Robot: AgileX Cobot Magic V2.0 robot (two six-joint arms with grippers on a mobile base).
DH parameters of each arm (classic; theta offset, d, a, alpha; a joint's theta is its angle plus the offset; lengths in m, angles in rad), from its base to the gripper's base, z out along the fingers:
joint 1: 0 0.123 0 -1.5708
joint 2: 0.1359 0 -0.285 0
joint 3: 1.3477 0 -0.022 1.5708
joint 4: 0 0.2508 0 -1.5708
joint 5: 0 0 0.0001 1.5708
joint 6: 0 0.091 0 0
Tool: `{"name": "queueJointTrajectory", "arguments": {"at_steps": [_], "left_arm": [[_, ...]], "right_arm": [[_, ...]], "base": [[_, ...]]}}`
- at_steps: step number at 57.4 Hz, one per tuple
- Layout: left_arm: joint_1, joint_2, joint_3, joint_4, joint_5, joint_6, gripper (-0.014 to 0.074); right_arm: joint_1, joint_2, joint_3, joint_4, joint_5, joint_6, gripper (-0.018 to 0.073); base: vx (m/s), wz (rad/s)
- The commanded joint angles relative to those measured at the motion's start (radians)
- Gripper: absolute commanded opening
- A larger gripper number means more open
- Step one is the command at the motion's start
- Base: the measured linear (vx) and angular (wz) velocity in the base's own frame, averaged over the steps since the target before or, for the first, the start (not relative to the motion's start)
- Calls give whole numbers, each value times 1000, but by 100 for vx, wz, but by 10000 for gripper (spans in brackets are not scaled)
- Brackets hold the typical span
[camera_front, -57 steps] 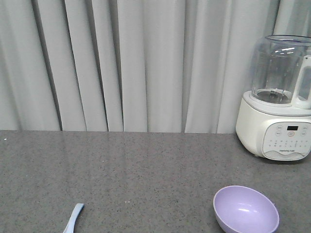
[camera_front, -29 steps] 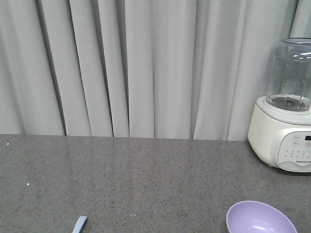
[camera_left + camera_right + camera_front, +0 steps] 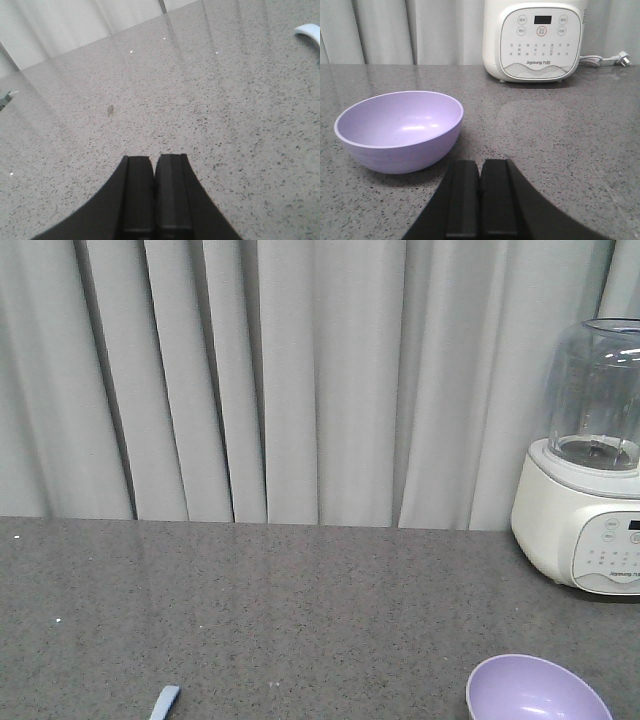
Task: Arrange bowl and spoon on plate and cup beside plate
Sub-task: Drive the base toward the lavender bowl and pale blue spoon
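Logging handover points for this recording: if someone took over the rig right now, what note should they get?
Left gripper: shut, empty, low over bare counter.
Right gripper: shut, empty, with the bowl just ahead to its left.
The bowl stands upright and empty on the counter, in front of a white appliance.
The spoon lies on the counter left of the bowl; only its handle tip shows in the front view.
Plate and cup: in no view.
Done: nothing visibly placed.
Left: bowl and spoon onto the plate, cup beside it.
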Motion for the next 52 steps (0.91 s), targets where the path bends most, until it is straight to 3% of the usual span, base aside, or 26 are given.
{"name": "queueJointTrajectory", "arguments": {"at_steps": [1, 6, 12, 22, 26, 30, 34, 38, 45, 52], "left_arm": [[-4, -14, 26, 16, -85, 5, -6], [-4, -14, 26, 20, -101, 5, -6], [-4, -14, 26, -29, -187, -10, -6], [-4, -14, 24, -163, -558, -104, -6], [-4, -14, 4, -173, -719, -109, -6], [-4, -14, -61, -175, -767, -114, -6], [-4, -2, -191, -175, -685, -173, -6], [-4, 52, -371, -175, -477, -227, -6], [-4, 187, -601, -134, -86, -150, -6], [-4, 269, -681, -123, 73, -114, -6]], "right_arm": [[1, -19, 18, -9, -94, -6, -9], [1, -19, 18, -9, -133, -6, -9], [1, -19, 18, -8, -235, -6, -9], [1, -19, 2, -1, -442, 3, -9], [1, -16, -74, -5, -383, 23, -9], [1, 9, -197, -14, -244, 22, -9], [1, 50, -323, -13, -97, 19, -9], [1, 128, -453, -43, 44, -15, -9], [1, 247, -569, -77, 144, -14, -8], [1, 317, -578, -77, 139, -10, -3]], "base": [[0, 0], [0, 0], [0, 0], [0, 0], [0, 0], [0, 0], [0, 0], [0, 0], [0, 0], [0, 0]]}}
